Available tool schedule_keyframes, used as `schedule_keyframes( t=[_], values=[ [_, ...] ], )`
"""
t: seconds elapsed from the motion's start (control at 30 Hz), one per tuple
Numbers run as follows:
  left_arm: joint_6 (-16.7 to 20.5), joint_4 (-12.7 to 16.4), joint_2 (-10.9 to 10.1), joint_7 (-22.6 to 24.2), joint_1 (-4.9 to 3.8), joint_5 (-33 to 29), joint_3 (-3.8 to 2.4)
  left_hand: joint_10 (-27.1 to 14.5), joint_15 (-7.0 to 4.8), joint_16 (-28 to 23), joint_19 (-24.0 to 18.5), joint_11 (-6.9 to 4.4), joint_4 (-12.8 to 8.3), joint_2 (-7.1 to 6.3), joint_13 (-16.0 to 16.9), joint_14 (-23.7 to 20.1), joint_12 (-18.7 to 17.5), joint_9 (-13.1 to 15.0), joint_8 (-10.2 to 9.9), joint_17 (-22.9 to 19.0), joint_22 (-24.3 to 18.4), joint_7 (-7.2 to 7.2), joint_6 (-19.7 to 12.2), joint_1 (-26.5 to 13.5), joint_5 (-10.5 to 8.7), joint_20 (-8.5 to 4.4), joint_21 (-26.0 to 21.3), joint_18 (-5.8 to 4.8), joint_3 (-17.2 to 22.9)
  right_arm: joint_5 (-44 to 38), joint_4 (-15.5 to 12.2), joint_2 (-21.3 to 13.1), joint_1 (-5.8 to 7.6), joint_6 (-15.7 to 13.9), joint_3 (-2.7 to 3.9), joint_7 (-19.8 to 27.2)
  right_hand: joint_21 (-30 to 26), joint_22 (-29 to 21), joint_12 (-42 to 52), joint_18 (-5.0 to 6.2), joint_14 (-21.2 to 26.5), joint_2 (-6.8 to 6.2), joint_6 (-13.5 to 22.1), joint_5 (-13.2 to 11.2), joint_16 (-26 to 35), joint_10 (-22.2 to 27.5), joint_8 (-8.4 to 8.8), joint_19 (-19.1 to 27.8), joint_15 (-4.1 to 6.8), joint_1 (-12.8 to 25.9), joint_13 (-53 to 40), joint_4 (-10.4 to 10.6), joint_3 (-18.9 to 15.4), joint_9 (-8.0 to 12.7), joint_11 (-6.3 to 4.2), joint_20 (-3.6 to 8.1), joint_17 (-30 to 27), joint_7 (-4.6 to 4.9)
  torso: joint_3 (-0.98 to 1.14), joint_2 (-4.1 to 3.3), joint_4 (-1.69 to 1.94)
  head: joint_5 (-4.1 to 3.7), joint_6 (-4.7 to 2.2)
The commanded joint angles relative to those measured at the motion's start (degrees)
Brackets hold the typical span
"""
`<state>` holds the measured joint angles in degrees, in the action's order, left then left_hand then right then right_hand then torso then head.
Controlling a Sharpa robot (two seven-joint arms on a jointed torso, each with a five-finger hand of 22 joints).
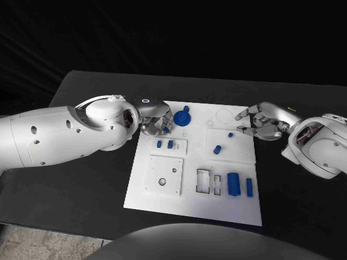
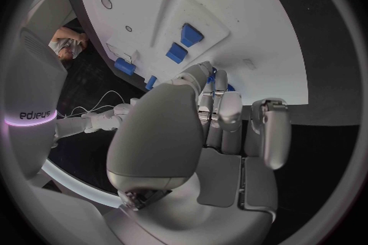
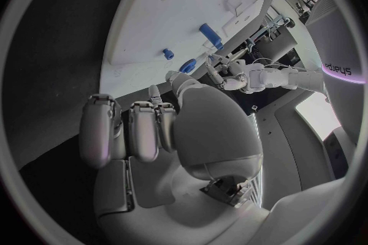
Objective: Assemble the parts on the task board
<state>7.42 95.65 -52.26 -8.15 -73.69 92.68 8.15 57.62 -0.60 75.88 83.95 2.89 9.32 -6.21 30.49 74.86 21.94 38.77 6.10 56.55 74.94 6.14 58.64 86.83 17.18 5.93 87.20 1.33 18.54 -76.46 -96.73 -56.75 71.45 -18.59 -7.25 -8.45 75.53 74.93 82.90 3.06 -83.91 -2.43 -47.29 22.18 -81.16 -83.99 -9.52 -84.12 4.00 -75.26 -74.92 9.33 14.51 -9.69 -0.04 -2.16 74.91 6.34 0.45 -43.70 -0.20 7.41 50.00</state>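
At the board's far-left corner: my left hand [image 1: 152,122], fingers curled, whether pinching anything I cannot tell. Round blue part [image 1: 182,117] just beside them, toward board [image 1: 191,208] centre. Right hand [image 1: 261,125] loosely curled, empty, farther off.

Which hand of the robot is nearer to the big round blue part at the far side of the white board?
The left. The left hand is directly beside the round blue part, nearly touching it. The right hand hovers at the task board's far right edge, clearly farther away.
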Motion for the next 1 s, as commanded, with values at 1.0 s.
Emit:
schedule_keyframes(
  t=[1.0],
  values=[
    [-0.7,-1.4,1.6,0.1,0.34,-0.4,0.08,0.7,0.06,-0.7,3.1,0.17,-0.1,0.04,-0.6,-0.9,-0.7,-0.8,-0.7,-0.7,13.7,0.26,-0.2,-0.5,-0.30,-0.09,-0.5,-0.35,1.0,-0.1,0.0,0.0,-0.15,0.9,0.00,-0.3,-0.3,9.6,-0.4,0.33,-4.1,-0.20,-0.4,0.2,0.2,-0.8,0.33,-0.6,-0.38,-0.4,-9.2,0.1,0.5,0.1,0.32,-0.46,5.2,-0.01,0.00,-0.05,0.01,-0.11,0.00]
  ],
)
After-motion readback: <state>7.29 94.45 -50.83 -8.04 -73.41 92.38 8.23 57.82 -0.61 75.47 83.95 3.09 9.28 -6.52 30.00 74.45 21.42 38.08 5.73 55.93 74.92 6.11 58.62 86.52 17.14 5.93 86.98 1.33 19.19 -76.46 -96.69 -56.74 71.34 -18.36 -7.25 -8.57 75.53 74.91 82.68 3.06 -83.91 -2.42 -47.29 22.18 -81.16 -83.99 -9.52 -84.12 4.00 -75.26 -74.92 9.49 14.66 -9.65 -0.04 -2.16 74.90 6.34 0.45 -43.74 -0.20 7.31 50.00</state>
